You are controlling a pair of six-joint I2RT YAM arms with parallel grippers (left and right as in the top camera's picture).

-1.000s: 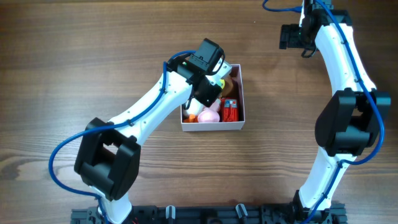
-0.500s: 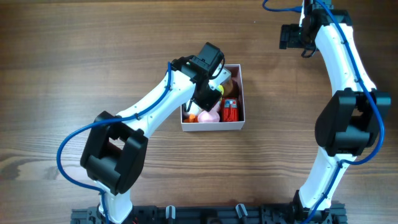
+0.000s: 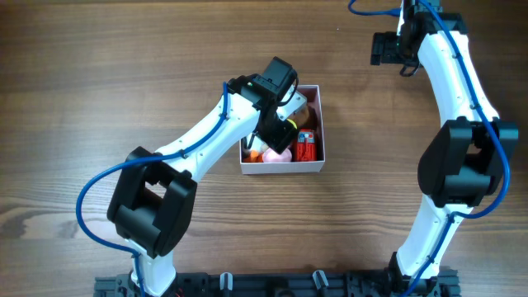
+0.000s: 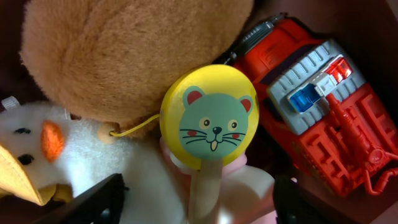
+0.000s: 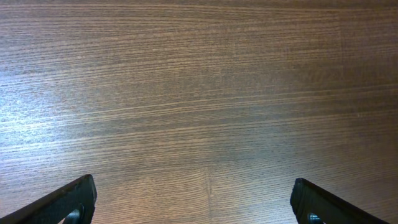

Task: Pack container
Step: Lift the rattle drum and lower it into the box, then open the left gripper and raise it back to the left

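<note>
The container [image 3: 281,169], a white-walled square box, sits mid-table with several toys inside. My left gripper [image 3: 285,125] hovers just above them. In the left wrist view it [image 4: 199,202] is open, and both fingers stand clear of the wooden handle of a yellow disc with a mouse face [image 4: 211,121]. That disc rests on a pink toy [image 4: 252,190], between a brown plush [image 4: 124,56], a white duck plush [image 4: 59,146] and a red fire truck [image 4: 317,112]. My right gripper [image 3: 386,48] is at the far right, open over bare wood [image 5: 194,202].
Wooden tabletop [image 3: 99,74] surrounds the box. The left arm [image 3: 206,140] reaches diagonally across the box's left side. The right arm [image 3: 462,124] runs along the right edge. A black rail [image 3: 272,285] borders the front.
My left gripper has opened and let go of the yellow mouse disc, which now lies on the toys in the box. The right arm has not moved.
</note>
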